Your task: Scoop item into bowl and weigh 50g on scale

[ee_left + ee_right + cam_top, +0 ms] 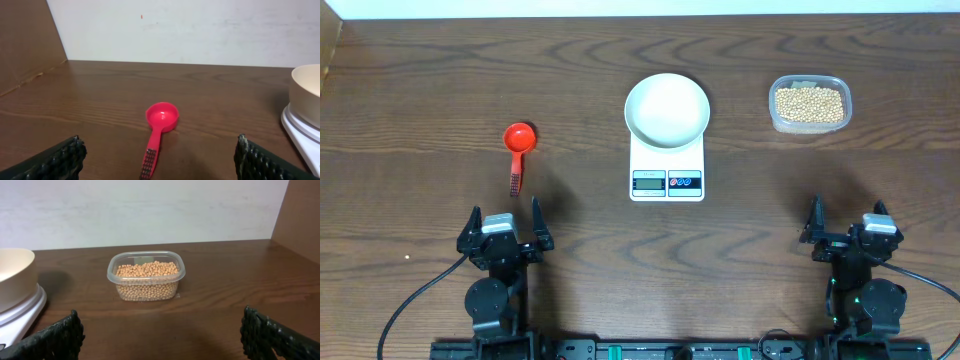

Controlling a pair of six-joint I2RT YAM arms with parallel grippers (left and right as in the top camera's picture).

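Note:
The white bowl (666, 108) stands empty on the white scale (667, 180) at the table's middle; its rim also shows in the left wrist view (306, 90) and right wrist view (15, 277). Tan-yellow beans, the item (809, 104), fill a clear plastic container (146, 275) at the far right. A red scoop (518, 150) lies left of the scale, bowl end away from me, handle (150, 156) pointing toward my left gripper (505, 212). That gripper is open and empty, just short of the handle. My right gripper (847, 213) is open and empty, well short of the container.
A brown board wall (25, 45) rises at the table's left edge, and another (300, 215) at the right edge. A pale wall closes the far side. Cables run from both grippers outward to the sides.

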